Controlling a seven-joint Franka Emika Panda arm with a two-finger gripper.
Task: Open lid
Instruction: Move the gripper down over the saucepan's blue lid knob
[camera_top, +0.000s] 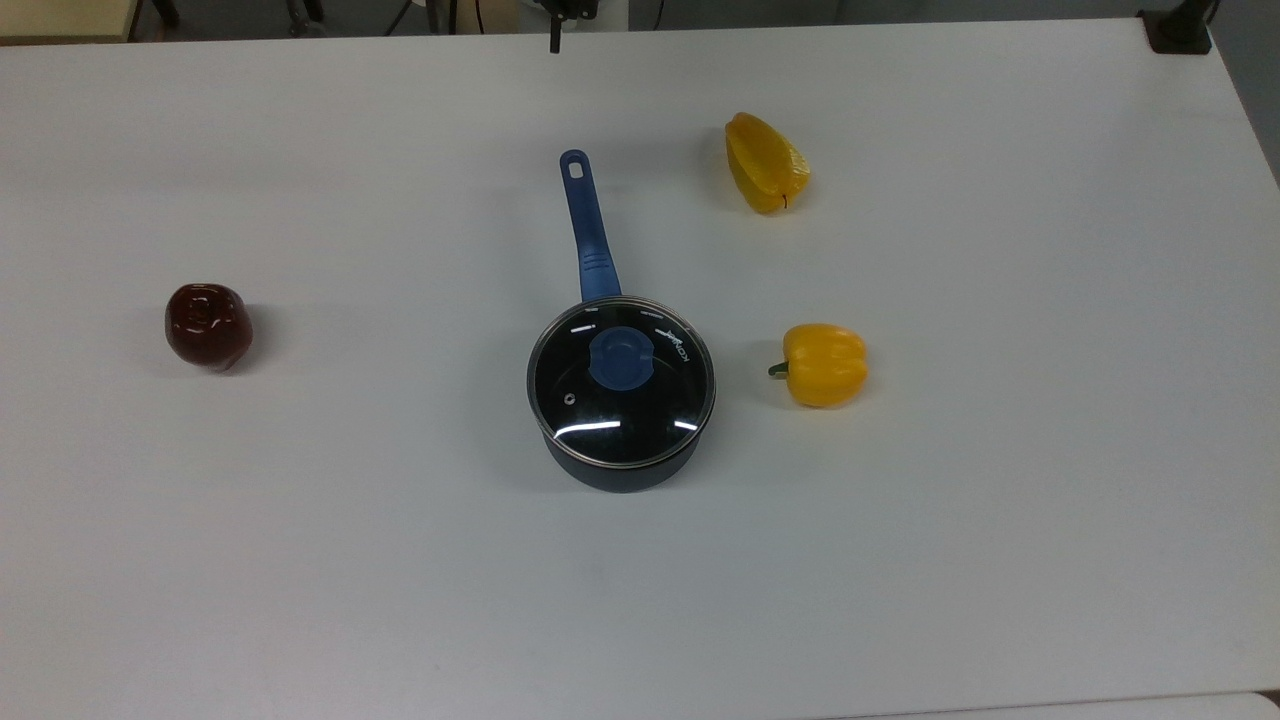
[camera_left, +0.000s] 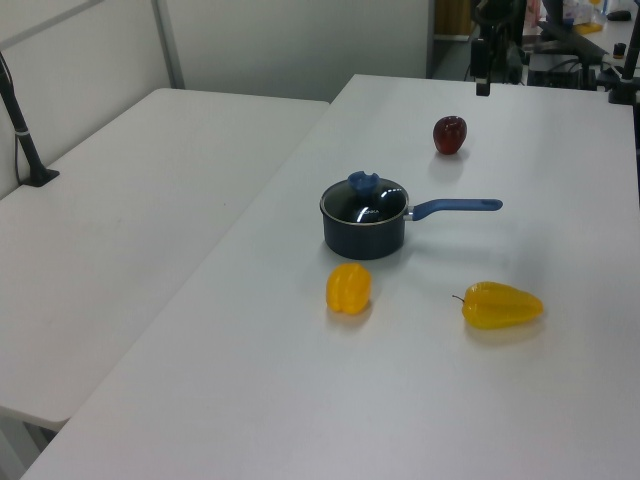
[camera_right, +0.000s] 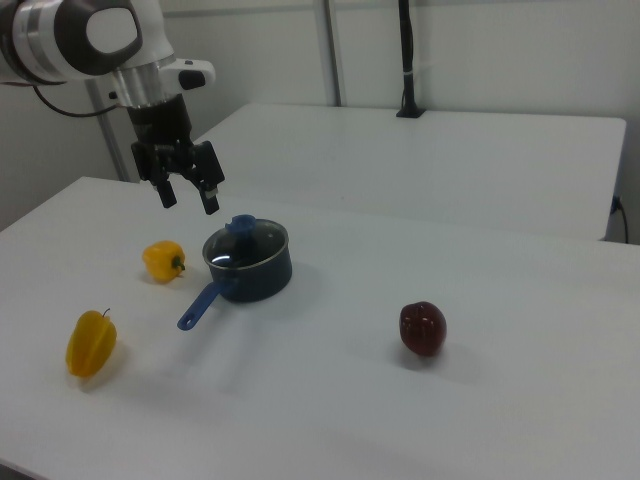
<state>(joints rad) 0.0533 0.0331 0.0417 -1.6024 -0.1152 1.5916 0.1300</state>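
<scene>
Below my hand (camera_right: 187, 195), and off toward the right view's right, sits the lid (camera_right: 246, 246), closed on the dark saucepan (camera_right: 251, 272) near the middle of the white surface (camera_right: 330, 400). My hand hangs in the air, released: its two fingers stand apart with nothing between them, pointing down. It is clear of the pan, apart from it and above.

What matters for the lift is the blue knob (camera_top: 621, 357) at the lid's centre. In the right view it stands up from the glass, lower than my fingertips and to their right. So I judge the coming move to be a short travel across and then a descent, until my fingers straddle the knob.

The saucepan's blue handle (camera_top: 586, 227) runs straight away from the lid toward the top view's upper edge, so it does not lie across the knob.

Two yellow peppers (camera_top: 822, 364) (camera_top: 765, 162) lie to the top view's right of the pan, and a dark red apple (camera_top: 207, 326) lies well apart to its left. None touches the pan.

The lid is not yet lifted; its metal rim rests evenly on the pot.
</scene>
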